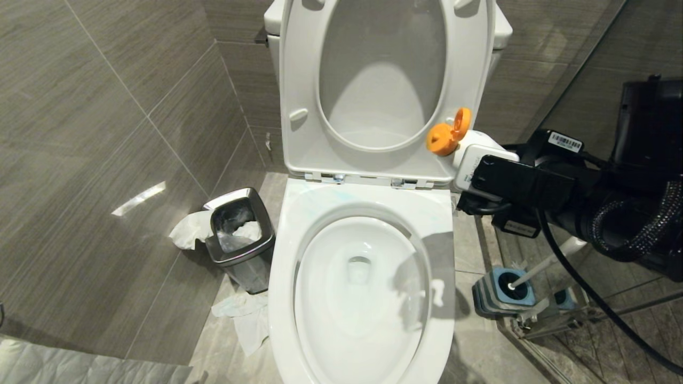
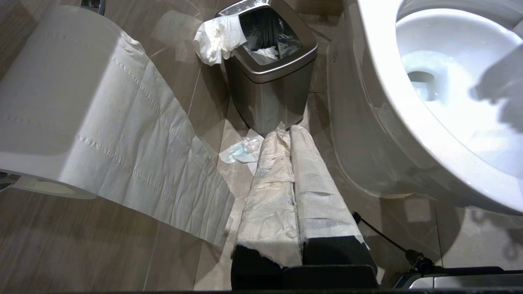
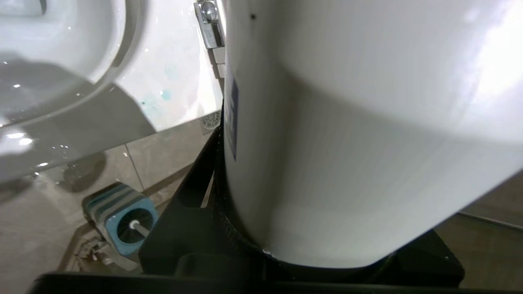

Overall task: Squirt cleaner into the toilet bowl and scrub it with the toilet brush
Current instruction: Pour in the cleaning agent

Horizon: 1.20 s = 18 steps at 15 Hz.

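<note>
- Toilet bowl (image 1: 368, 298) is filling the centre of my head view, seat and lid (image 1: 373, 90) standing raised against the tank; faint blue specks are showing on its rim near the hinge in my right wrist view.
- I am seeing my left gripper (image 2: 292, 134) hanging low by the floor beside the bowl's left flank, its paper-wrapped fingers (image 2: 269, 192) pressed together with nothing between them.
- I am seeing a toilet paper roll (image 2: 61, 106) trailing a loose strip close beside that gripper, and crumpled paper (image 1: 245, 317) lying on the floor tiles at the bowl's left edge.
- I am seeing the toilet brush (image 1: 539, 266) sitting in its blue-and-grey holder (image 1: 504, 293) on the floor at the bowl's right side, white handle leaning away to the right.
- I am holding my right gripper (image 1: 483, 184) just beyond the bowl's right rear corner, jaws pinching a white cleaner bottle (image 1: 472, 154); its orange cap (image 1: 448, 133) is flipped open and pointing toward the raised seat.
- I am seeing a steel bin (image 1: 240, 240) standing at the bowl's left, near the wall tiles, paper draping over its rim.
</note>
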Tool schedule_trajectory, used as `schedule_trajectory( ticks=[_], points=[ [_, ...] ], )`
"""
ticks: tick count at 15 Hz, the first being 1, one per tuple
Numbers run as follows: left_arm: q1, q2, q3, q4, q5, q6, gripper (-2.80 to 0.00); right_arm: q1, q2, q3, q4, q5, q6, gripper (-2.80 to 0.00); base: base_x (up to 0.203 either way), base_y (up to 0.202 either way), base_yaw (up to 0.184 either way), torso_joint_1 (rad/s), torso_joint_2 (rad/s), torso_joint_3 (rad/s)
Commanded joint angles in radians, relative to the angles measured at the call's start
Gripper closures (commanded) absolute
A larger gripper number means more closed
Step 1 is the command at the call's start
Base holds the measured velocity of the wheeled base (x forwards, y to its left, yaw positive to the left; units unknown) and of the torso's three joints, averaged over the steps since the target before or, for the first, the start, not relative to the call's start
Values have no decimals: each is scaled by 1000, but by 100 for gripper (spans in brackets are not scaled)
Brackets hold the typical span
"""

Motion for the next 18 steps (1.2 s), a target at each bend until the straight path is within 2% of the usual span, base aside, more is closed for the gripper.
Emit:
schedule_trajectory(
  ticks=[1,4,10,14,16,18],
  points=[
    [0,0,2,0,0,0,0,-1,1,1,-1,-6,-41,0,0,0,0,0,0,0],
    [0,0,2,0,0,0,0,-1,12,-11,0,-8,-111,0,0,0,0,0,0,0],
    [0,0,2,0,-2,0,0,-3,67,-99,70,-92,-253,0,0,0,0,0,0,0],
    [0,0,2,0,-2,2,0,-3,89,-166,78,-126,-392,0,0,0,0,0,0,0],
    [0,0,2,0,-3,3,0,-3,98,-190,89,-171,-432,0,0,0,0,0,0,0],
    [0,0,2,0,-4,5,0,-3,105,-212,89,-178,-487,0,0,0,0,0,0,0]
  ],
)
